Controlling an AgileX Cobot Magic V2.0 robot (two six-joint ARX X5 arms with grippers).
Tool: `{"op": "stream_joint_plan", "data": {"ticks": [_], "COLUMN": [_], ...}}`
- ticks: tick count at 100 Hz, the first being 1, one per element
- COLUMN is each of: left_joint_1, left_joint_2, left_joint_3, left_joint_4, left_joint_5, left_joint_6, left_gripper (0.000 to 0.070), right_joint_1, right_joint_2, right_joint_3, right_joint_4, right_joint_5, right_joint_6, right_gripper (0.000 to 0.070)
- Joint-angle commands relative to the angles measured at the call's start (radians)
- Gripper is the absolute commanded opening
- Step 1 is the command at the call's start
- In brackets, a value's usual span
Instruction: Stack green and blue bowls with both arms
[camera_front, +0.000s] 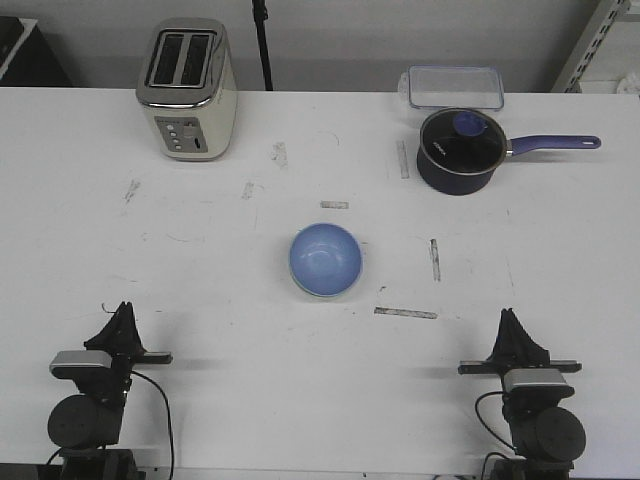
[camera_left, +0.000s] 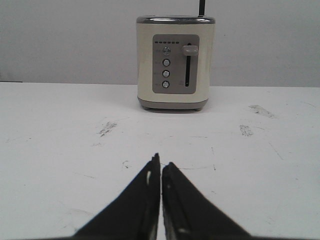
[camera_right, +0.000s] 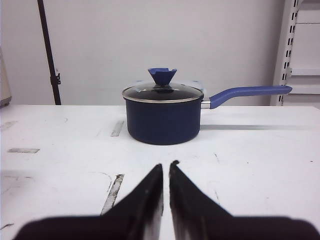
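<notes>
The blue bowl (camera_front: 326, 260) sits in the middle of the table in the front view. A thin pale green rim (camera_front: 312, 295) shows under its near edge, so it appears to rest inside the green bowl. My left gripper (camera_front: 122, 312) (camera_left: 161, 162) is low at the near left, shut and holding nothing. At the near right, my right gripper (camera_front: 510, 318) (camera_right: 166, 164) is also shut and holds nothing. Both grippers are well away from the bowls. Neither wrist view shows the bowls.
A cream toaster (camera_front: 187, 88) (camera_left: 175, 62) stands at the far left. At the far right is a navy saucepan (camera_front: 460, 150) (camera_right: 162, 117) with a glass lid and a purple handle. A clear lidded box (camera_front: 453, 87) lies behind it. Worn tape strips (camera_front: 405, 313) mark the table.
</notes>
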Motion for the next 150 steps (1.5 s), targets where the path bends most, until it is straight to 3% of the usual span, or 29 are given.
{"op": "stream_joint_plan", "data": {"ticks": [1,150], "left_joint_1": [0.002,0.002], "left_joint_2": [-0.002,-0.002], "left_joint_3": [-0.022,-0.022], "left_joint_4": [0.012,0.012], "left_joint_5": [0.0,0.0], "left_joint_6": [-0.002,-0.002], "left_gripper": [0.0001,0.0001], "right_joint_1": [0.001,0.002], "right_joint_2": [0.0,0.0], "right_joint_3": [-0.002,-0.002], "right_joint_4": [0.003,-0.023], "right_joint_5": [0.0,-0.001], "right_joint_6": [0.01,0.01], "right_gripper": [0.0014,0.0014]}}
